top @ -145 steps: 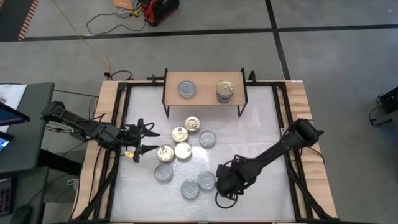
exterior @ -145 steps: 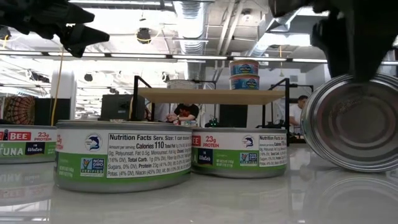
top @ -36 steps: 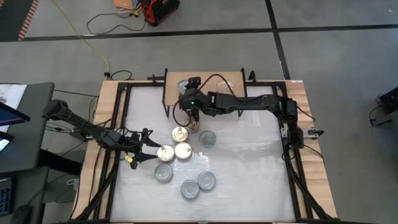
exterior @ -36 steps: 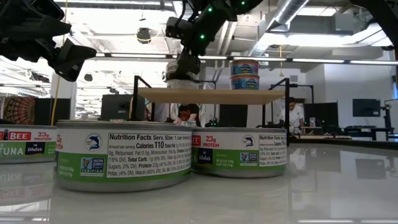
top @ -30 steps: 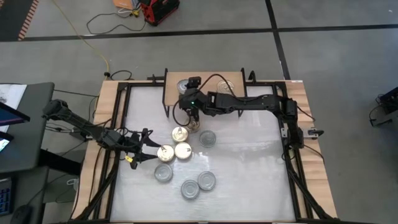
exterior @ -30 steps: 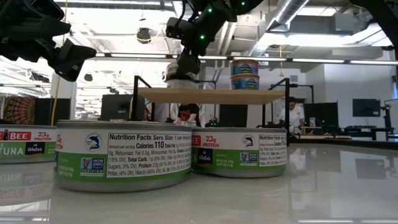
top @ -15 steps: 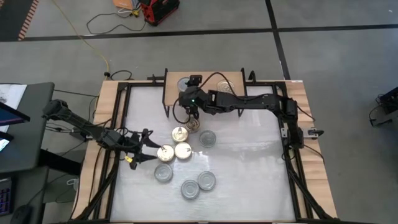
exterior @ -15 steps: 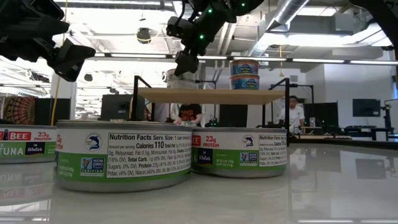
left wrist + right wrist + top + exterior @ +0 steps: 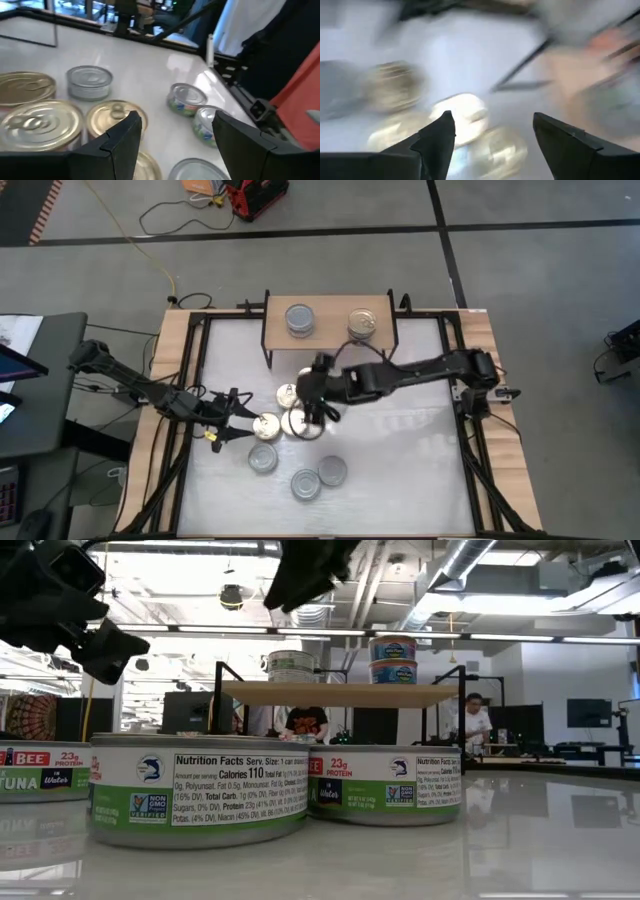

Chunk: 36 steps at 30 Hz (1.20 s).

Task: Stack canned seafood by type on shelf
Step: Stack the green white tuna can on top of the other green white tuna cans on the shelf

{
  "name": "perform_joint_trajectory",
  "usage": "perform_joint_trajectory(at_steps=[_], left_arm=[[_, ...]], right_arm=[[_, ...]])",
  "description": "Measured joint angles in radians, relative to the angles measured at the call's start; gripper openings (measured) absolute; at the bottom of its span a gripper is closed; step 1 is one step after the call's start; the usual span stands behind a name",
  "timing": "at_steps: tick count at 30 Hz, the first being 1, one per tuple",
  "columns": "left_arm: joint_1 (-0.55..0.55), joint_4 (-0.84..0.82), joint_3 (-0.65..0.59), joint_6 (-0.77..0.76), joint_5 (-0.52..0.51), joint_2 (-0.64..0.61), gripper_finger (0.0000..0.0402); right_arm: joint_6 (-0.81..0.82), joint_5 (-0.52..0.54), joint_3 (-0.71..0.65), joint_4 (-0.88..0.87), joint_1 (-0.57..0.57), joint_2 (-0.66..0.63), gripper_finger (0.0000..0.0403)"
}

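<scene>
White tabletop [image 9: 400, 460] with the shelf [image 9: 328, 330] at its far edge, grey floor around it. Your right gripper [image 9: 318, 402] has left the shelf since half a second ago and now hangs over the cluster of gold-lidded tins [image 9: 266, 426] mid-table, fingers spread and empty in the right wrist view. That uncovers the silver-lidded stack [image 9: 299, 319] on the shelf's left part; the gold-lidded stack [image 9: 362, 324] sits on its right part, unchanged. Your left gripper [image 9: 228, 416] has come down a little, held just left of the cluster, fingers apart, gripping nothing. Three silver tins [image 9: 332, 471] stay loose nearer the front edge. Low view shows what the overhead doesn't: both shelf stacks are two tins high [image 9: 291, 666], and people [image 9: 468, 722] stand in the room behind. Left wrist view shows gold lids [image 9: 116, 115] right past its fingers and silver tins [image 9: 186, 99] farther off. Right wrist view is motion-blurred, tins below it just smears.
</scene>
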Motion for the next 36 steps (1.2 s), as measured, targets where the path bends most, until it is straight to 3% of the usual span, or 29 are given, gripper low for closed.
perform_joint_trajectory(at_steps=[3, 10, 13, 18, 21, 36], left_arm=[[0.000, -0.123, 0.048, 0.000, -0.012, 0.001, 0.0233], [0.000, -0.303, 0.166, 0.018, -0.034, 0.003, 0.0233], [0.000, -0.294, 0.177, 0.019, -0.044, 0.004, 0.0233], [0.000, -0.269, 0.177, 0.029, -0.078, 0.004, 0.0233], [-0.001, -0.270, 0.177, 0.028, -0.080, 0.004, 0.0233], [-0.001, -0.269, 0.177, 0.048, -0.082, 0.004, 0.0233]], right_arm=[[0.181, -0.133, -0.001, -0.100, 0.053, -0.003, 0.0296], [0.386, -0.138, -0.094, -0.177, 0.211, 0.010, 0.0295], [0.484, -0.144, -0.191, -0.150, 0.243, -0.003, 0.0295], [0.631, -0.305, -0.326, 0.016, 0.255, 0.000, 0.0295], [0.708, -0.361, -0.345, 0.043, 0.267, 0.000, 0.0295], [0.848, -0.421, -0.396, 0.036, 0.238, -0.002, 0.0273]])
